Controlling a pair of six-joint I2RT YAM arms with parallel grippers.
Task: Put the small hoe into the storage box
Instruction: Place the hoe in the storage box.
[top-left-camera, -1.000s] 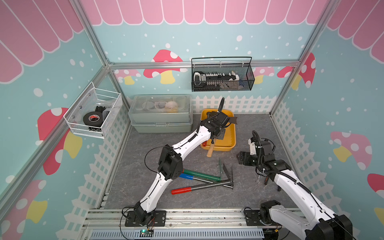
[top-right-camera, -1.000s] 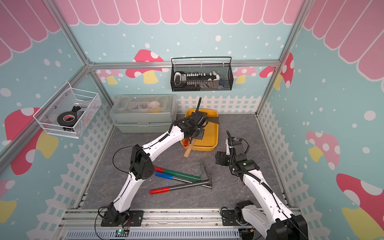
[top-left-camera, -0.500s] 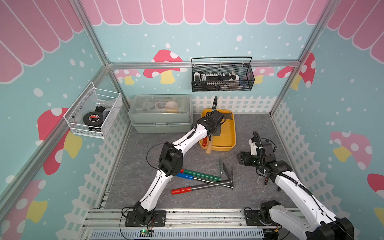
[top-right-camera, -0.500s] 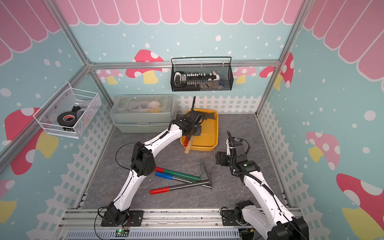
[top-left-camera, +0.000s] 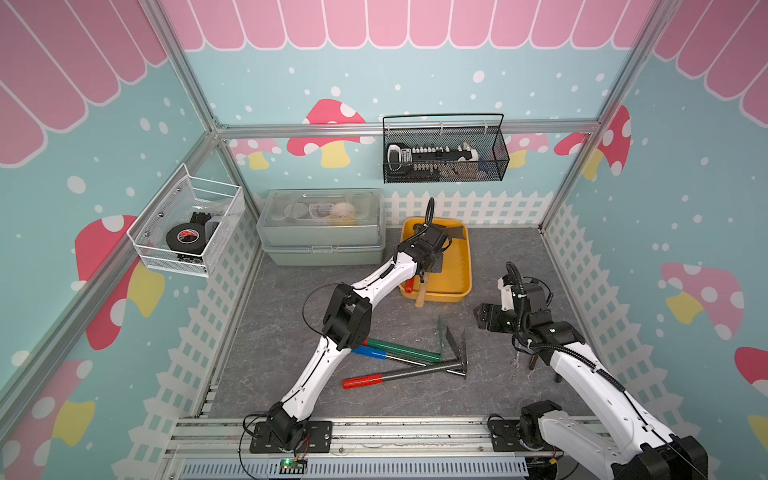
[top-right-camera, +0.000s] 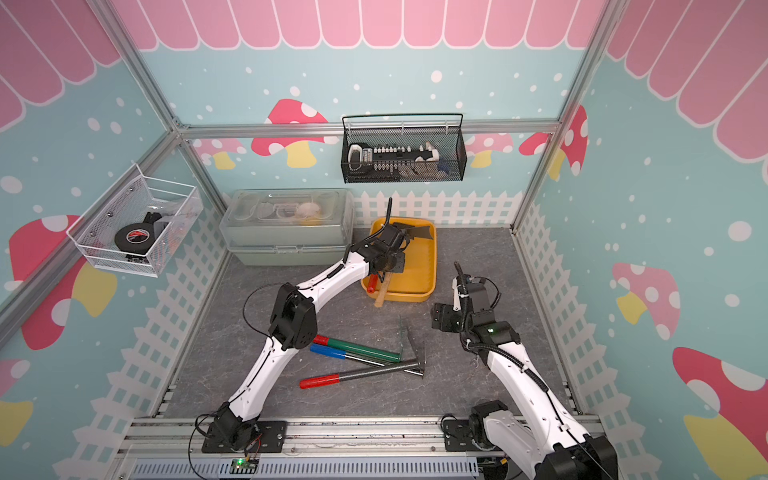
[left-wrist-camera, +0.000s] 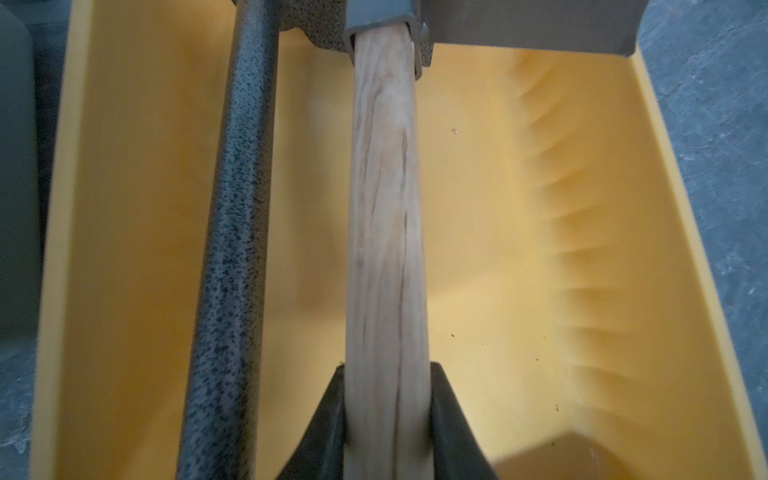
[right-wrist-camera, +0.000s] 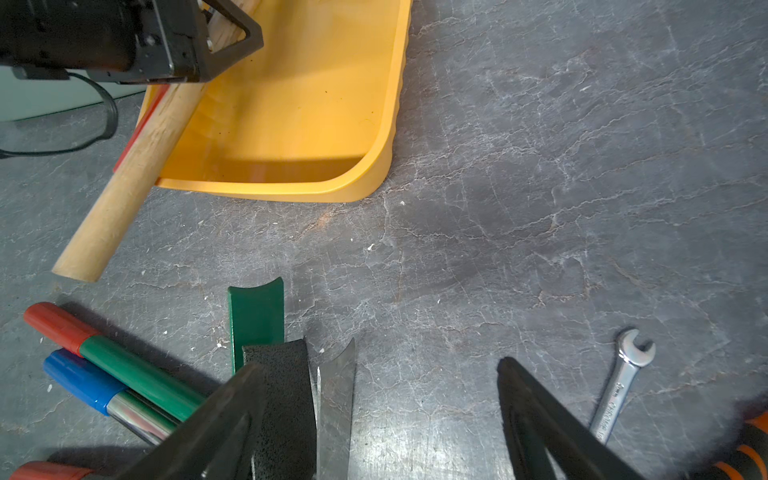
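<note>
**Top views.** With 12 o'clock set at the far wall, the storage box (top-left-camera: 466, 266) (top-right-camera: 432, 270) sits on the grey floor (top-left-camera: 498, 249) at about 1 o'clock from the floor centre. It is just beside the grey-green case (top-left-camera: 320, 245). The left gripper (top-left-camera: 429, 269) (top-right-camera: 387, 268) is over the box. The small hoe (top-left-camera: 420, 296) (top-right-camera: 380, 298) lies along the 12-to-6 line. Its grey blade is at the far rim, and its wooden handle end projects past the near rim. A red-gripped tool (top-left-camera: 409, 285) lies in the box beside it. The right gripper (top-left-camera: 484, 318) (top-right-camera: 440, 318) is at 3 o'clock, clear of the box. Loose hand tools (top-left-camera: 399, 357) lie at 6 o'clock.

**Left wrist view.** The left gripper (left-wrist-camera: 386, 415) is clamped on the wooden handle of the small hoe (left-wrist-camera: 386, 208), with one finger (left-wrist-camera: 328, 424) on each side. The handle runs above the bottom of the storage box (left-wrist-camera: 498, 249). The speckled shaft of the red-gripped tool (left-wrist-camera: 232, 249) runs parallel to it.

**Right wrist view.** The right gripper (right-wrist-camera: 386, 415) has its jaws spread wide and holds nothing. A wrench (right-wrist-camera: 623, 386) lies on the floor near one finger (right-wrist-camera: 540, 428). The handle of the small hoe (right-wrist-camera: 124, 187) overhangs the rim of the storage box (right-wrist-camera: 374, 166) and is held by the left gripper (right-wrist-camera: 232, 41).
</note>
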